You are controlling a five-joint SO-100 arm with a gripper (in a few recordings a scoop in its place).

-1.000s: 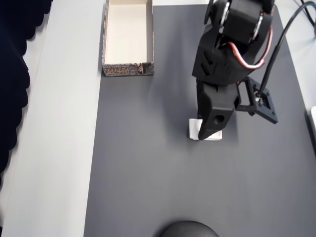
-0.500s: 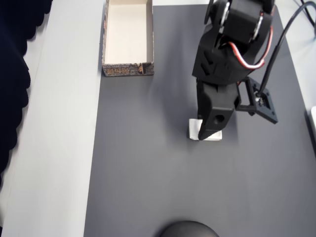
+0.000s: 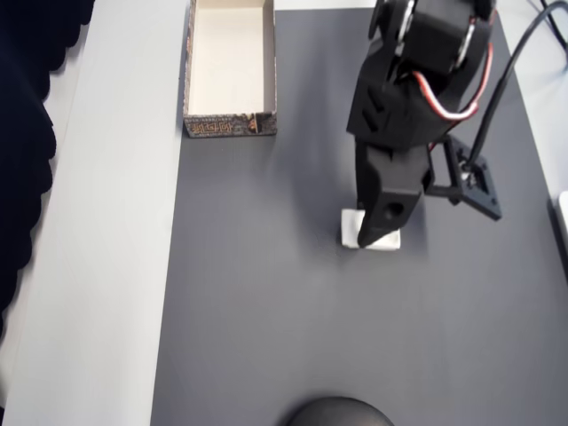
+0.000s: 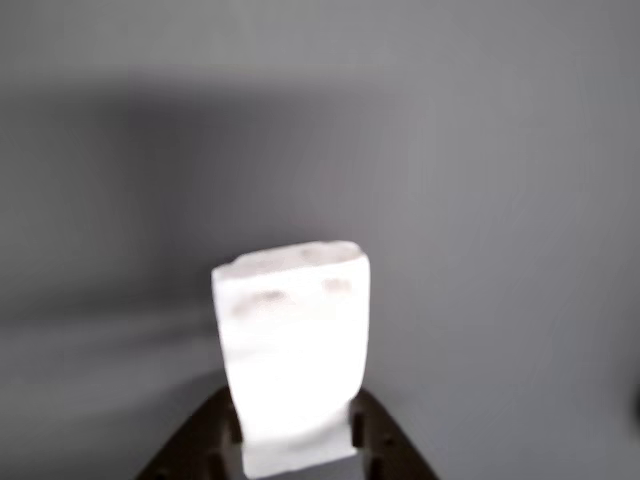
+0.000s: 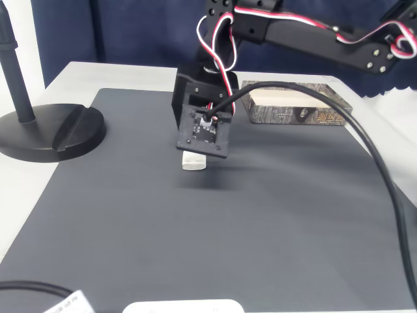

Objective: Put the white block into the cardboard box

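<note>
In the overhead view, the black fingers (image 3: 371, 236) are gripping the small flat white rectangular block (image 3: 382, 240), which is hanging just above the dark grey mat (image 3: 266, 293) covering the pale table (image 3: 98, 266). The shallow cardboard box with cream interior and patterned walls (image 3: 229, 126) is lying well apart, up and left of the fingers; its wall markings are too small to read. Compared with a second ago, the block and fingers are slightly further right.

In the wrist view, the block (image 4: 292, 340) is standing between the fingers, gripped at its lower end.

In the fixed view, the block (image 5: 193, 161) is hanging just above the mat (image 5: 195, 235), the box (image 5: 296, 107) behind and right, a black round stand base (image 5: 52, 130) left.
</note>
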